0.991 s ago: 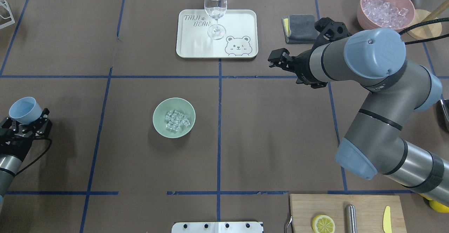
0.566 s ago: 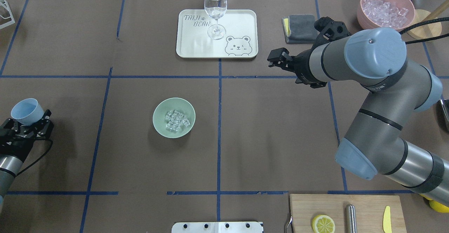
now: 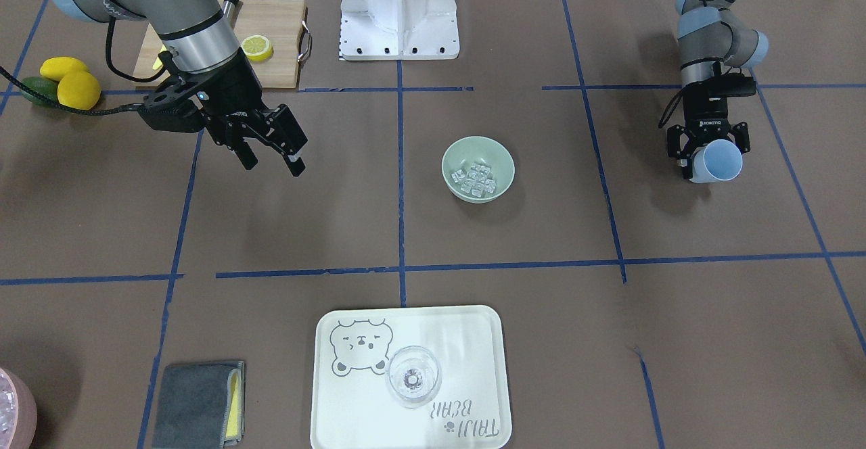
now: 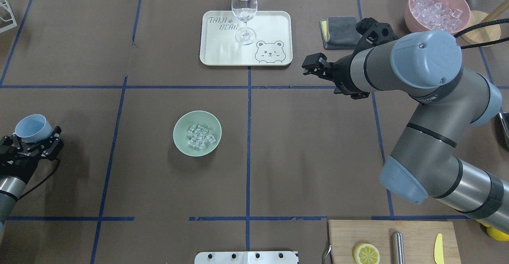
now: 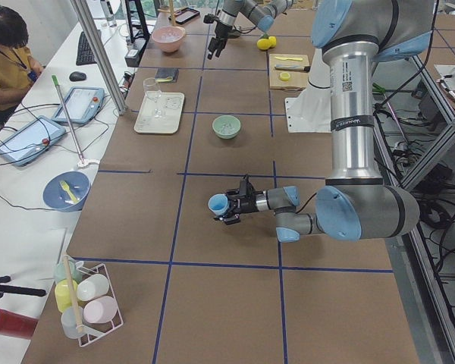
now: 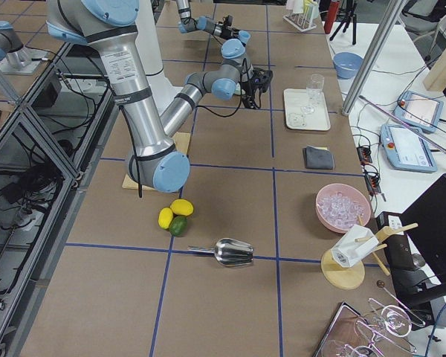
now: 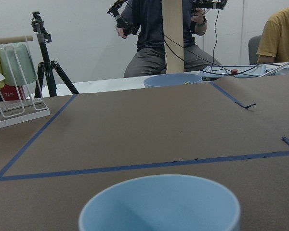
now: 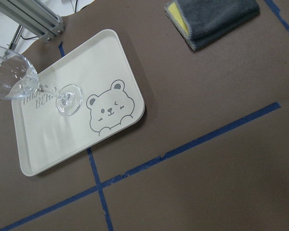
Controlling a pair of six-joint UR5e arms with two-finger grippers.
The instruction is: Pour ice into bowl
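Cup (image 4: 33, 128) more upright vs. before

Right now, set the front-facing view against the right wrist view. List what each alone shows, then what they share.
Front-facing only: the bowl holding ice, the cup in the left end effector, the open right end effector, the lemon half.
Right wrist only: a metal post past the tray.
Both: tray, glass, cloth.

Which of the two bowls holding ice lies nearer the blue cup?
The sage-green bowl, mid-table, with a few cubes of ice. The pink bowl, heaped much fuller, stands at the far right corner, much farther from the blue cup.
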